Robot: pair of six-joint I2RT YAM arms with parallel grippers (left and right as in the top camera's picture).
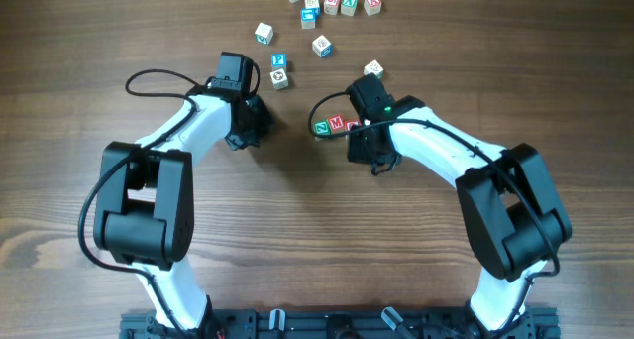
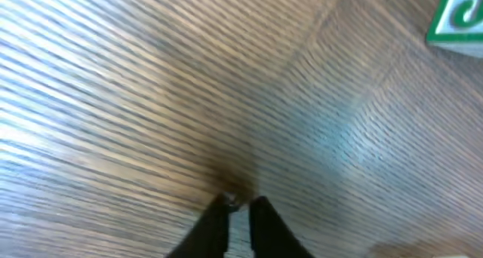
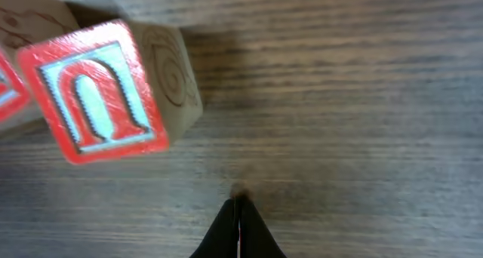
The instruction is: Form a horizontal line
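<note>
Three pale wooden cubes sit side by side in a row at the table's middle: the green "N" cube (image 1: pixel 322 128), the red "M" cube (image 1: pixel 338 125) and the red arch-letter cube (image 1: pixel 353 127), which is partly under my right arm. In the right wrist view the arch-letter cube (image 3: pixel 102 92) lies up and left of my right gripper (image 3: pixel 238 201), which is shut, empty and tip-down at the wood (image 1: pixel 369 146). My left gripper (image 2: pixel 240 205) is slightly open and empty just above the table, left of the row (image 1: pixel 253 123). A green-lettered cube face (image 2: pixel 460 16) shows at its view's top right.
A blue "P" cube (image 1: pixel 278 60) and another cube (image 1: pixel 280 78) lie just behind my left gripper. Loose cubes (image 1: pixel 263 32) (image 1: pixel 322 47) (image 1: pixel 373 69) lie farther back. Several more cubes (image 1: pixel 331 4) cluster at the far edge.
</note>
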